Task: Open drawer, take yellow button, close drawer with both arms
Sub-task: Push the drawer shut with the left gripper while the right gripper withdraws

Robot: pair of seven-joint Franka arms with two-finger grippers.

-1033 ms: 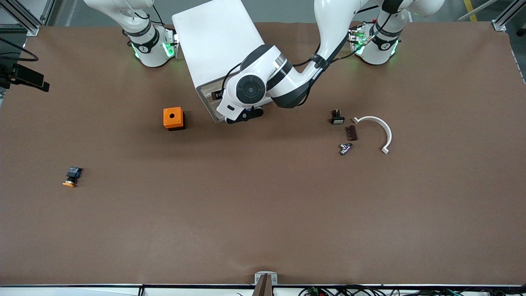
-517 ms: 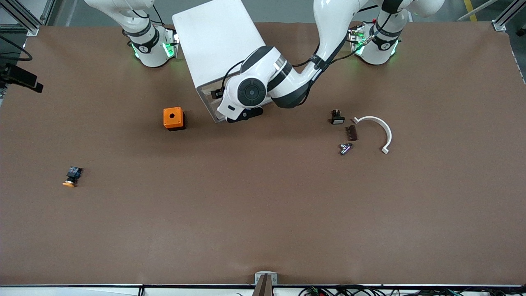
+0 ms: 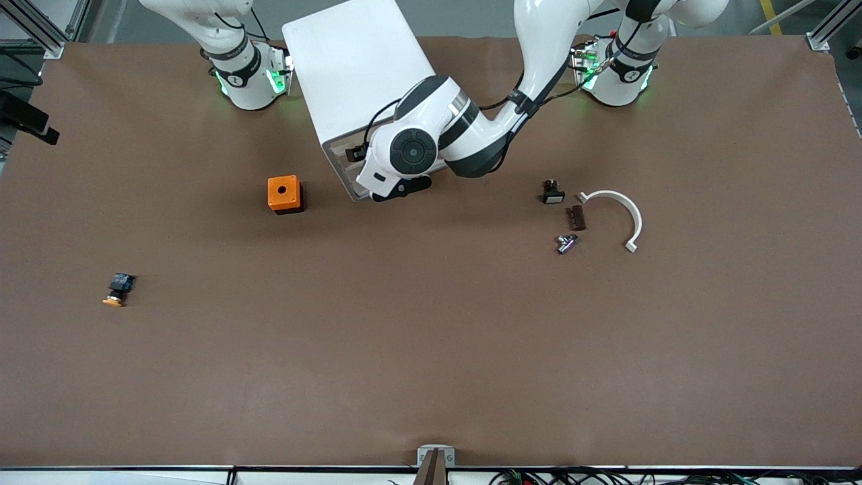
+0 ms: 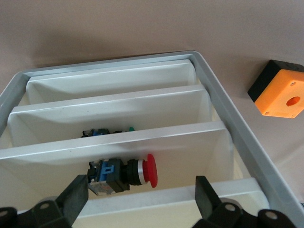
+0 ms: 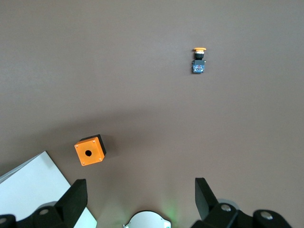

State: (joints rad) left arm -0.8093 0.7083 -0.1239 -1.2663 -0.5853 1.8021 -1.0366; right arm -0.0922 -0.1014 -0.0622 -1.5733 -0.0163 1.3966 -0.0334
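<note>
The button (image 3: 116, 291), with its orange cap and black-and-blue body, lies on its side on the bare table toward the right arm's end. It is nearer to the front camera than the orange box, and no gripper touches it. The right wrist view also shows the button (image 5: 199, 61). My left gripper (image 3: 402, 188) is at the front of the white cabinet (image 3: 357, 67). It is open, with the drawer's cream front (image 4: 142, 202) between the left gripper's (image 4: 141, 186) fingers. My right gripper (image 5: 140, 186) is moving, open and empty, high over the table by its own base.
A red-capped push-button (image 4: 124, 172) lies inside the cabinet. The orange box (image 3: 284, 194) stands beside the cabinet. Toward the left arm's end lie a black part with a white face (image 3: 553, 193), a brown piece (image 3: 576, 217), a metal part (image 3: 566, 242) and a white curved strip (image 3: 623, 212).
The left arm's hand has edged slightly toward the cabinet front. The button and the other parts on the table have not moved.
</note>
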